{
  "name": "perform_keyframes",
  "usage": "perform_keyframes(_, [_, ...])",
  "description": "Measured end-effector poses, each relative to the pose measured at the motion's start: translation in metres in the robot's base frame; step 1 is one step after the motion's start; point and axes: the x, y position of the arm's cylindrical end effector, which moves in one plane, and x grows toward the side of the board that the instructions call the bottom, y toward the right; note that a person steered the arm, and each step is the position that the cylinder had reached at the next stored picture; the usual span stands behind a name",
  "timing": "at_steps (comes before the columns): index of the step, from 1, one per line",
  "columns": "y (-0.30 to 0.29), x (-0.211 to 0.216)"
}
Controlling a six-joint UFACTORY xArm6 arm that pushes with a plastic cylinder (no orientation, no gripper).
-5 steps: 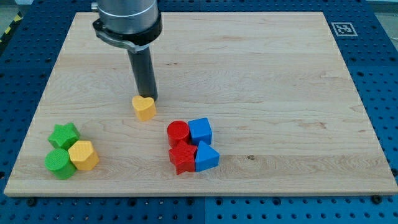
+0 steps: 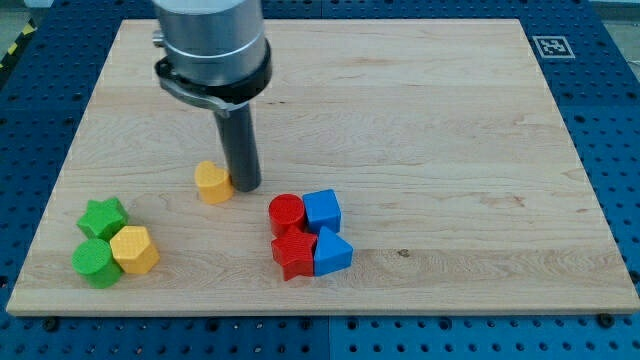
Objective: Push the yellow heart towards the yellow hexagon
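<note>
My tip (image 2: 245, 186) touches the yellow heart (image 2: 212, 183) from its 3 o'clock side; this rod tool has no jaws. The yellow hexagon (image 2: 134, 249) lies at the heart's 8 o'clock on the tabletop (image 2: 450, 150).

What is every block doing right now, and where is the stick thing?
my tip: down on the board, touching the yellow heart's right side
yellow heart: alone, apart from the other blocks
yellow hexagon: bunched with the green star and green cylinder
red cylinder, red star, blue cube, blue triangle: packed together
wooden board: lying flat
</note>
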Motion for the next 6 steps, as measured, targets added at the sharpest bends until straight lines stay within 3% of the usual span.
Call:
perform_keyframes(3, [-0.045, -0.034])
perform_keyframes(4, [-0.053, -0.010])
perform_keyframes(6, [-0.055, -0.005])
